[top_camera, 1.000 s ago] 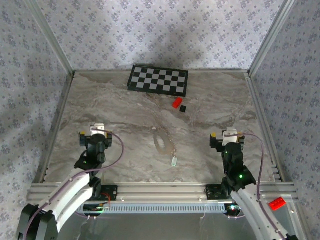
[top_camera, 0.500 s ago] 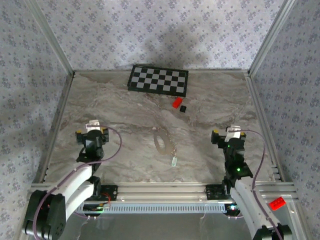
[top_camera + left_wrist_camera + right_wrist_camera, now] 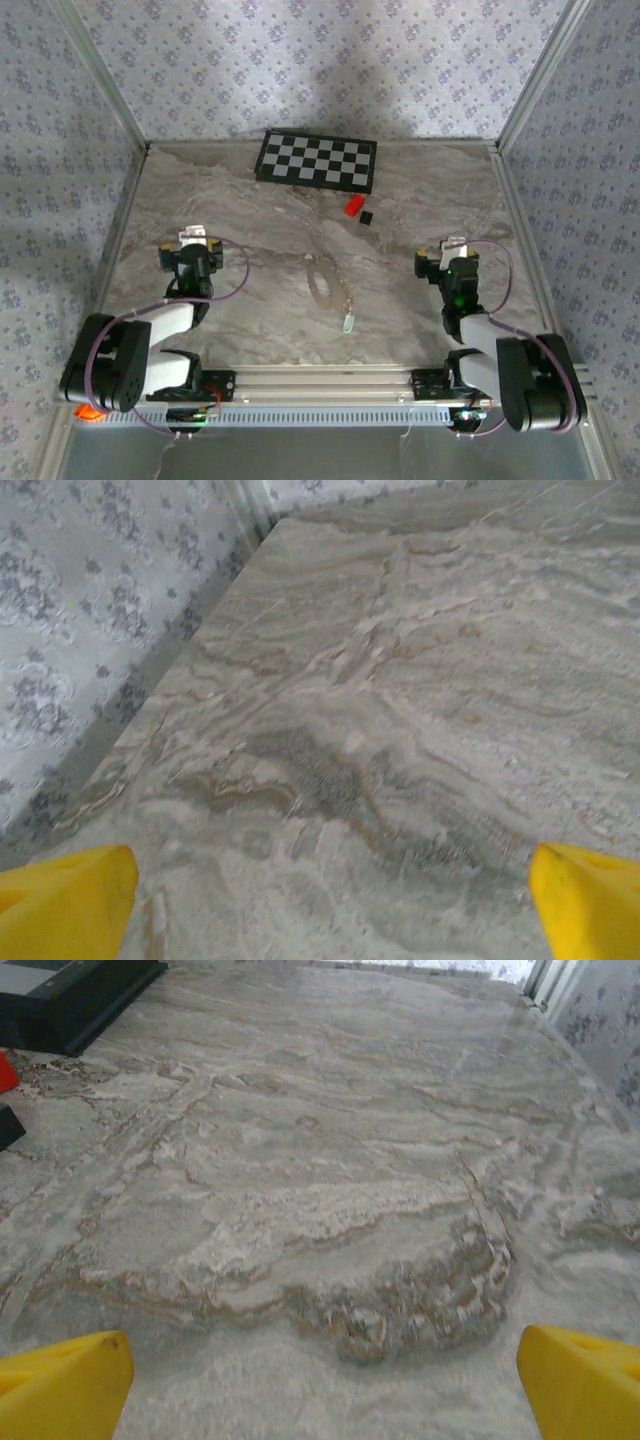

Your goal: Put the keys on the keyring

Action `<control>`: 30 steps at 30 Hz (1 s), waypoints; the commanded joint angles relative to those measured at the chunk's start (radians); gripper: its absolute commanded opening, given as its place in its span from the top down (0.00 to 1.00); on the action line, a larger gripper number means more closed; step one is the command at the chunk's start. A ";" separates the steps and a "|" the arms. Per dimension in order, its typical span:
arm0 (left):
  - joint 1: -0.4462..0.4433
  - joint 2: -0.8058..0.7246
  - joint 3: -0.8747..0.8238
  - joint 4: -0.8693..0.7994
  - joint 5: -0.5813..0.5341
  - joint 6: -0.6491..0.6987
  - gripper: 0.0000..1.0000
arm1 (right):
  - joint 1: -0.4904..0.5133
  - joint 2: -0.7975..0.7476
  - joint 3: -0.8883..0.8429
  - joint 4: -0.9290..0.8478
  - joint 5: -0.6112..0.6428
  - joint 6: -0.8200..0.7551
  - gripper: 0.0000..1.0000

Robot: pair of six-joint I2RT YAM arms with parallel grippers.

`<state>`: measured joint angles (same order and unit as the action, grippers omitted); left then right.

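Note:
The keyring (image 3: 322,279) is a beige band loop lying flat mid-table, with a fine chain trailing toward the near edge. At the chain's end lies a tiny pale key (image 3: 348,323). My left gripper (image 3: 192,243) sits low over the marble well to the left of the ring, open, its yellow fingertips (image 3: 70,905) wide apart over bare table. My right gripper (image 3: 449,250) is to the right of the ring, also open, with yellow fingertips (image 3: 585,1380) spread and nothing between them.
A checkerboard (image 3: 317,160) lies at the back of the table. A small red block (image 3: 354,206) and a small black cube (image 3: 366,217) rest just in front of it; the red block (image 3: 6,1070) shows at the right wrist view's left edge. Patterned walls enclose the table.
Both arms have reached forward, away from their bases, so each gripper now sits lower and slightly farther up the table. The keyring and key have not moved.

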<state>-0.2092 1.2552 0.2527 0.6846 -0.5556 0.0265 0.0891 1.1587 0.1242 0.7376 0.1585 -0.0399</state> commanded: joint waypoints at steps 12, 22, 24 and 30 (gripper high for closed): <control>0.022 0.191 0.042 0.310 0.110 0.055 0.01 | -0.112 0.361 0.098 0.397 -0.076 0.039 0.00; 0.040 0.218 0.043 0.332 0.125 0.042 0.00 | -0.131 0.366 0.237 0.136 -0.054 0.062 0.01; 0.044 0.218 0.042 0.334 0.131 0.040 0.00 | -0.126 0.371 0.233 0.151 -0.056 0.058 0.00; 0.060 0.217 0.050 0.313 0.162 0.026 0.00 | -0.129 0.371 0.236 0.143 -0.053 0.060 0.00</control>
<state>-0.1650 1.4689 0.2855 0.9730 -0.4282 0.0696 -0.0368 1.5219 0.3458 0.9047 0.0895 0.0071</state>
